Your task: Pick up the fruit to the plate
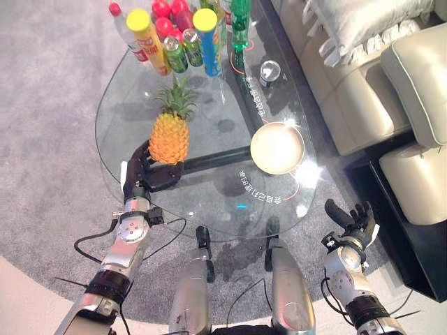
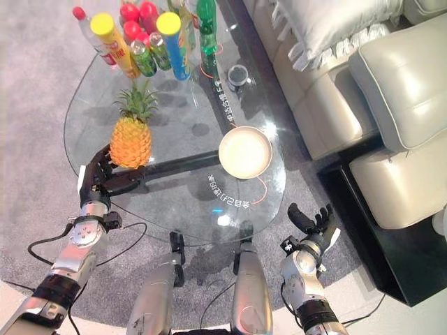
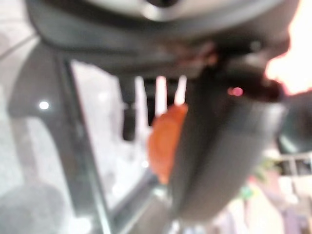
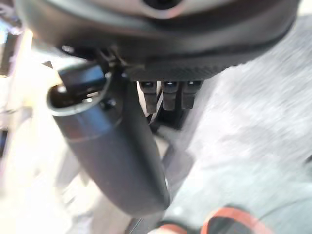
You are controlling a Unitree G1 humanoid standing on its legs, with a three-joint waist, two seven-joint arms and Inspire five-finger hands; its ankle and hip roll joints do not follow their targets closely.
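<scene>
where the rounded glass table (image 1: 209, 209) curves nearest, the right hand (image 1: 351, 222) hangs off its edge over grey carpet (image 1: 49, 105), fingers relaxed and holding nothing; the left hand (image 1: 148, 169) is raised above the glass with fingers curled round the base of the upright, knobbly orange pineapple (image 1: 169, 137). well apart to its right sits a shallow, round cream plate (image 1: 277, 148), bare inside. farther back crowd bottles (image 1: 150, 38), cans (image 1: 183, 50) and red fruit (image 1: 170, 14), beside a pale leather sofa (image 1: 412, 84)
</scene>
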